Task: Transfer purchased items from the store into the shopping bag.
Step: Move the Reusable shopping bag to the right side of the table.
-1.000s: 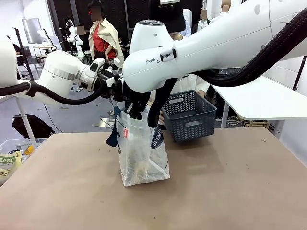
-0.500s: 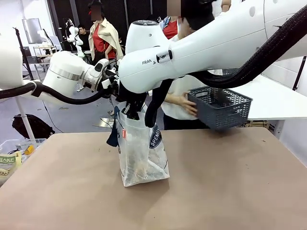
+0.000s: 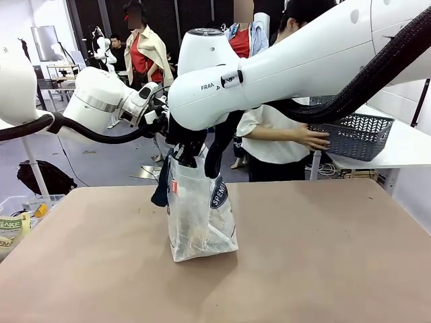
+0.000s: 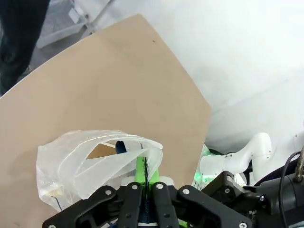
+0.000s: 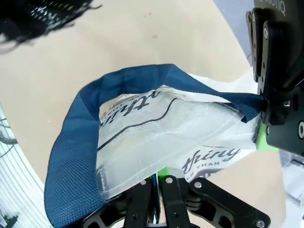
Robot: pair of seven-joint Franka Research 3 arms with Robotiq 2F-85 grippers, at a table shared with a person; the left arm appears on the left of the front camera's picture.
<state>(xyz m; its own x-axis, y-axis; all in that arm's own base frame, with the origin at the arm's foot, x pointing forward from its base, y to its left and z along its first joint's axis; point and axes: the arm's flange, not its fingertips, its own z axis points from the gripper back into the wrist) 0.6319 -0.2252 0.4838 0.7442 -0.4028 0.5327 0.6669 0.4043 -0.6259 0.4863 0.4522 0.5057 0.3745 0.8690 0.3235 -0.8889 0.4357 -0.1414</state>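
The goods inside the crinkly shopping bag (image 3: 200, 215) are too blurred to name. Left gripper (image 4: 144, 176) and right gripper (image 5: 157, 183) each pinch its top edge, jaws clamped together.

Bright, even indoor light; sharp frames, wide-angle wrist distortion.
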